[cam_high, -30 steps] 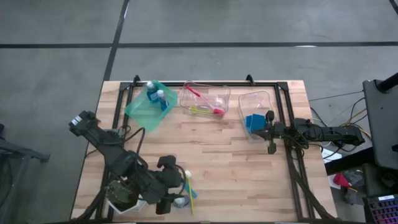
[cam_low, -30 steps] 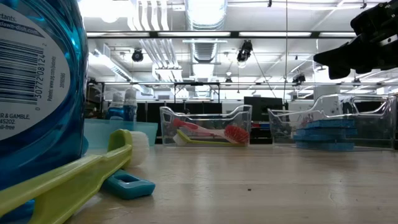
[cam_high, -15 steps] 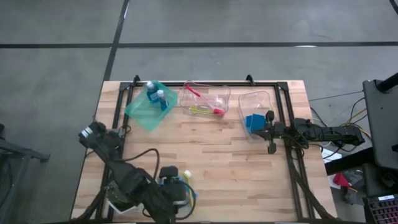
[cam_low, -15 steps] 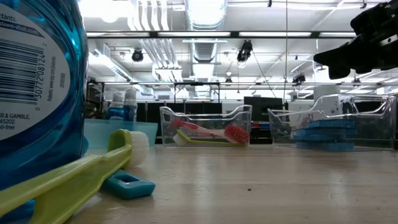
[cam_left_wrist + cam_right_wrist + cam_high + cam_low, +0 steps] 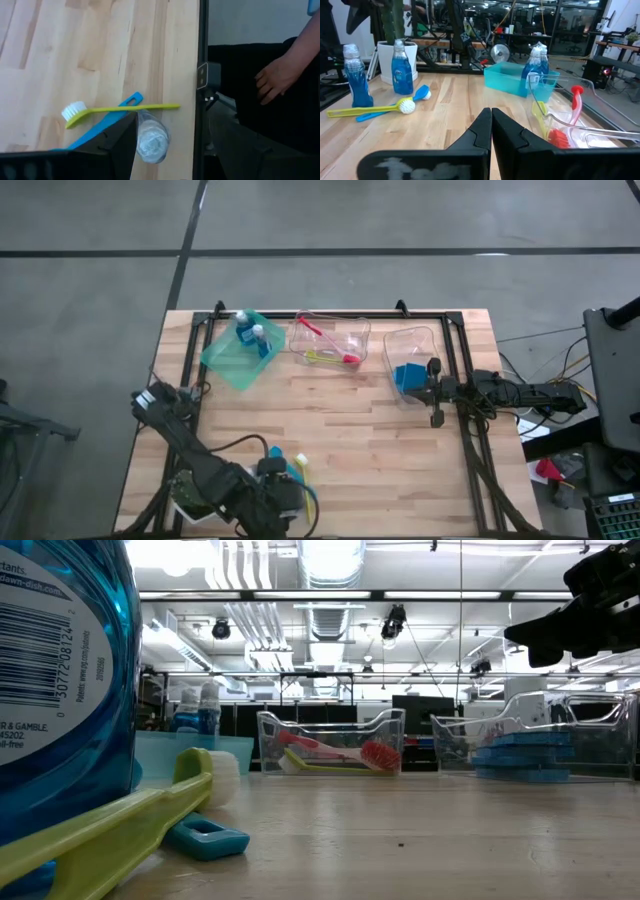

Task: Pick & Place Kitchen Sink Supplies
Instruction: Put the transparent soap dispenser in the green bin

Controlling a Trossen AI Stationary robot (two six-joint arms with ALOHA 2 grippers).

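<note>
My left gripper (image 5: pixel 172 150) is open at the table's near edge, above a clear bottle of blue liquid (image 5: pixel 151 141) that stands upright between its fingers, close to one of them. A yellow-green brush (image 5: pixel 120 109) with a white head lies across a teal brush (image 5: pixel 107 120) beside the bottle. The low view shows that bottle (image 5: pixel 60 670) and both brush handles up close. My right gripper (image 5: pixel 491 125) is shut and holds nothing, hovering by the clear bin of blue sponges (image 5: pixel 408 377). A second bottle (image 5: pixel 401 67) stands on the table near the pot.
A teal bin (image 5: pixel 238 350) holds two bottles and a clear bin (image 5: pixel 330 340) holds pink and yellow-green brushes, both at the far edge. A white pot with a plant (image 5: pixel 390 55) stands at the near left. A person's hand (image 5: pixel 275 75) shows beyond the table edge.
My left arm has swung its gripper toward the table's near edge, over the bottle and brushes. The bottle and brushes have stayed in place.
</note>
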